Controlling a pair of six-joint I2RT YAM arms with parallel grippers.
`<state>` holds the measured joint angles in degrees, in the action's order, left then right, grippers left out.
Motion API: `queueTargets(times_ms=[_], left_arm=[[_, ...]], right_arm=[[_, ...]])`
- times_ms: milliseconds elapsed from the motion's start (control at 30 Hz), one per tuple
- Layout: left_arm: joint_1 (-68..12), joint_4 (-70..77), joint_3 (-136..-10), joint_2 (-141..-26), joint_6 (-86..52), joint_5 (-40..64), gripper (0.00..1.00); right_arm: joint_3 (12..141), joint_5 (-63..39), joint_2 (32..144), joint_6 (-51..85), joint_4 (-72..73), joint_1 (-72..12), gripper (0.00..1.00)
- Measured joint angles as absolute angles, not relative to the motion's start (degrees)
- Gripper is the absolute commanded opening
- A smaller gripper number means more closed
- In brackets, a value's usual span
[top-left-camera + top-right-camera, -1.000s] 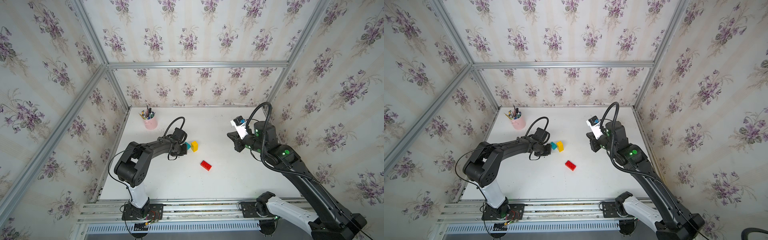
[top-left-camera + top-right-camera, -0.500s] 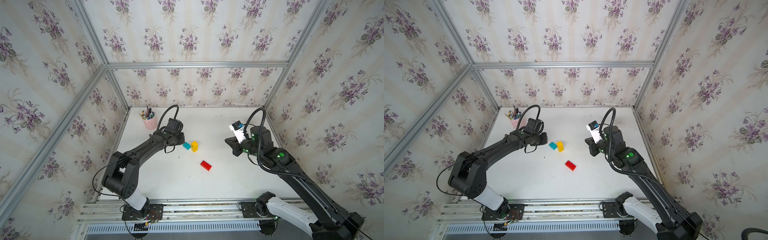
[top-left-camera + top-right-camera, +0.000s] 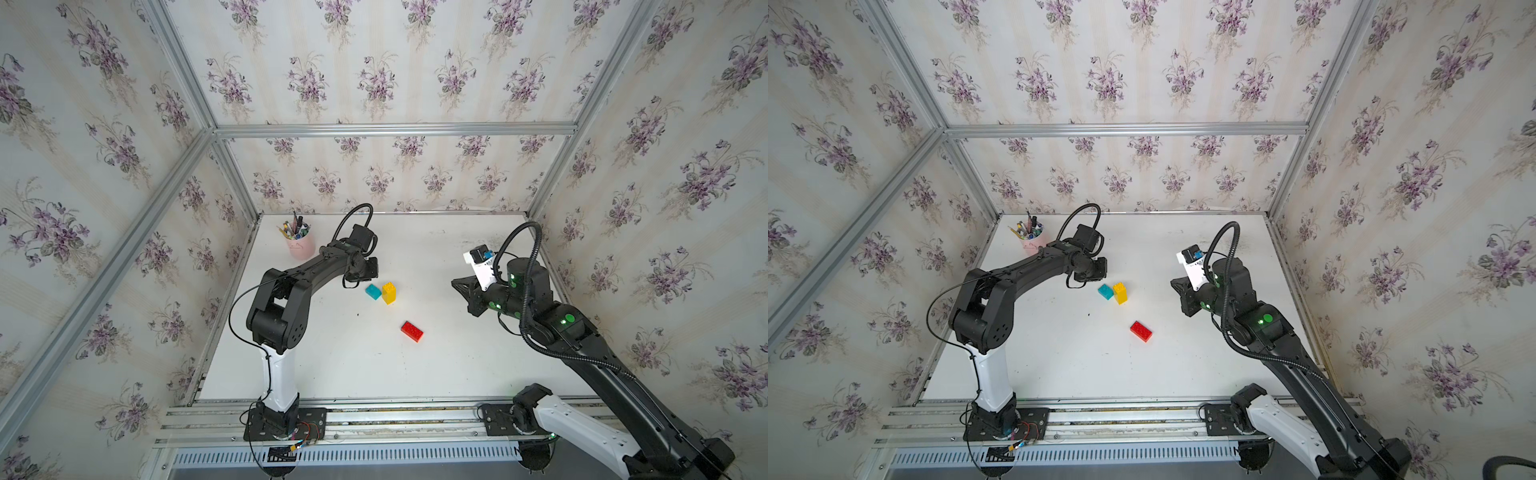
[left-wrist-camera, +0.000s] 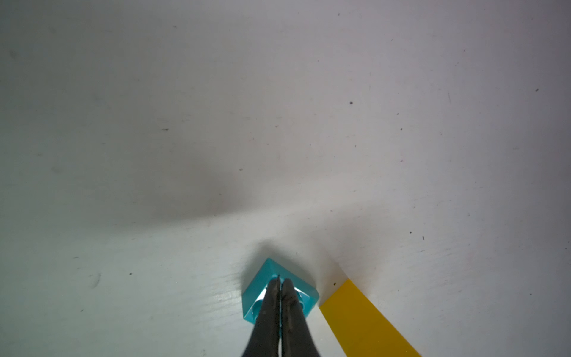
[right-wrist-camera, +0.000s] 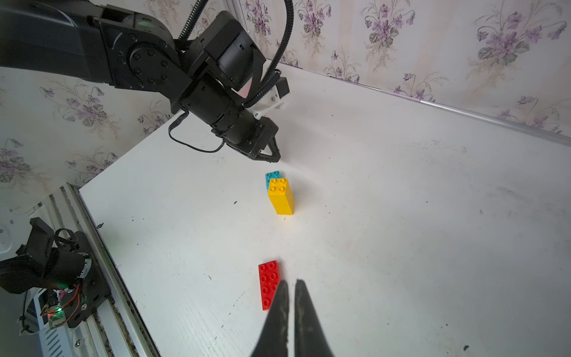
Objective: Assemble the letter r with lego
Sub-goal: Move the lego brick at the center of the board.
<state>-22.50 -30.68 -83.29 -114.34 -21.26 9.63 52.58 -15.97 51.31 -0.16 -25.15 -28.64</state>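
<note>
The lego lies loose on the white table (image 3: 436, 365). One tall yellow brick stands upright. A teal brick (image 3: 373, 291) (image 3: 1106, 291) (image 5: 272, 176) (image 4: 256, 290) sits against its left side. The longer red brick (image 3: 412, 331) (image 3: 1140, 331) (image 5: 268, 284) lies flat, nearer the front. No letter r is joined. My left gripper (image 3: 368, 272) (image 5: 275, 159) (image 4: 279, 281) hovers shut and holds nothing, just behind and above the teal brick. My right gripper (image 3: 457, 284) (image 3: 1175, 284) (image 5: 290, 282) is shut with nothing in it, raised to the right of the bricks.
A pink pen cup (image 3: 300, 245) (image 3: 1032, 243) stands at the back left corner, close behind the left arm. Papered walls with metal rails close the table on three sides. The arm bases sit on a rail (image 3: 374, 415) along the front edge.
My left gripper has lifted off from beside the teal brick and drawn back a little. The right gripper has drifted slightly left and lower. The bricks have not moved.
</note>
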Motion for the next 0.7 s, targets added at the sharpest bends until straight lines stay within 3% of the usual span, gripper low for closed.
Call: queueTargets(times_ms=[700], left_arm=[[-23.57, -26.92, -72.23, -111.15, -21.67, 11.99, 0.05]], right_arm=[[52.4, -16.49, 52.25, -0.03, -25.15, -28.64, 0.09]])
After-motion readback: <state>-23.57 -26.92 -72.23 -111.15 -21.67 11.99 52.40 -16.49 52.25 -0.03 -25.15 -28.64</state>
